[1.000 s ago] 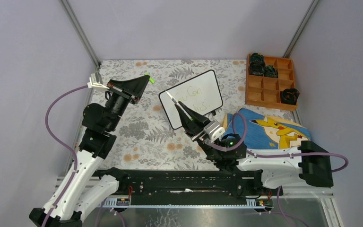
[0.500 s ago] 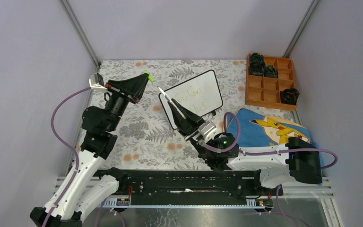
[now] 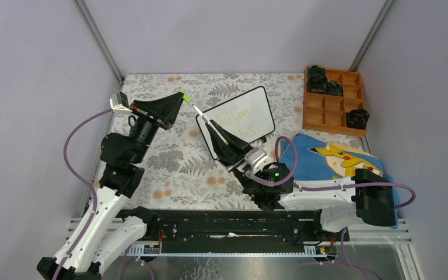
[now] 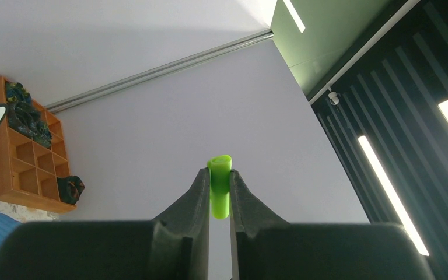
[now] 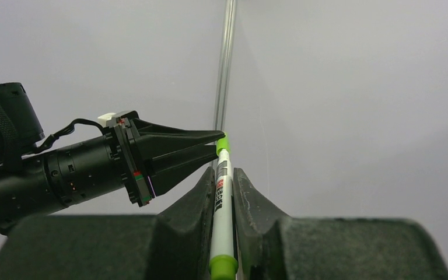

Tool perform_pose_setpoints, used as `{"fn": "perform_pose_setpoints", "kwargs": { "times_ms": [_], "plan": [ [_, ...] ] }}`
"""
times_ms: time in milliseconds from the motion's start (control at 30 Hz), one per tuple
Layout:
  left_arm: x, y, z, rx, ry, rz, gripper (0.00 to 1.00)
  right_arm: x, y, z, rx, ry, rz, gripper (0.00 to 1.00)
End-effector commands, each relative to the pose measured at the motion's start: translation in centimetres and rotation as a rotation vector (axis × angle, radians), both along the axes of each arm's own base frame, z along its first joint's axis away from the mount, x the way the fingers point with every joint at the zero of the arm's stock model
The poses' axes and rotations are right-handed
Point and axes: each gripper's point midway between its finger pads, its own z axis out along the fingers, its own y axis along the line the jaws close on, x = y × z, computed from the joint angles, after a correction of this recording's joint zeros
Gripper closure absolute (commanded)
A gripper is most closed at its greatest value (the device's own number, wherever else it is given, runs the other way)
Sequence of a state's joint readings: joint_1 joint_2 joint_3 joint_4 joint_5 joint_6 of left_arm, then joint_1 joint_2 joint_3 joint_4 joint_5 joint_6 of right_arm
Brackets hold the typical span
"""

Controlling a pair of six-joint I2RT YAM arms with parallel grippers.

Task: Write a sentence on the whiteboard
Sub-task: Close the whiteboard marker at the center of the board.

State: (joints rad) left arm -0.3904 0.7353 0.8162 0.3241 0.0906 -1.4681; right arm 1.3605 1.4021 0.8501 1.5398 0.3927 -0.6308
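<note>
place: robot lab cell | evidence: grey panel walls [image 3: 239, 35], aluminium frame posts [image 3: 99, 42], black base rail [image 3: 221, 224]

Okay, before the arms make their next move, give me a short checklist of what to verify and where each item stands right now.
1. Left gripper shut on the green cap: ok.
2. Right gripper shut on the marker: ok.
3. Marker tip lined up with the cap: ok, in the right wrist view the tip meets the cap at the left gripper's fingertips.
4. Cap seated on the marker: not yet.
5. Marker held off the whiteboard, pointing up toward the left gripper: ok.
6. Sentence complete: cannot tell, two green lines show but the right arm covers part of them.
</note>
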Motion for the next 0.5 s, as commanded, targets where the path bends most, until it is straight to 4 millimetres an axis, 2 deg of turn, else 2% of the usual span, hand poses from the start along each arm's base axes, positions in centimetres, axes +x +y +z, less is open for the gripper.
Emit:
{"fn": "perform_pose_setpoints", "kwargs": {
  "times_ms": [0, 467],
  "plan": [
    [-1.31, 0.34, 1.65, -0.028, -0.078, -0.018, 1.0, -0.4, -1.53, 2.99, 0.13, -0.015, 0.003, 1.0],
    [-1.77, 0.14, 1.71, -0.026, -0.091, -0.037, 1.0, -0.24, -1.02, 2.89, 0.127, -0.004, 0.01, 1.0]
  ]
}}
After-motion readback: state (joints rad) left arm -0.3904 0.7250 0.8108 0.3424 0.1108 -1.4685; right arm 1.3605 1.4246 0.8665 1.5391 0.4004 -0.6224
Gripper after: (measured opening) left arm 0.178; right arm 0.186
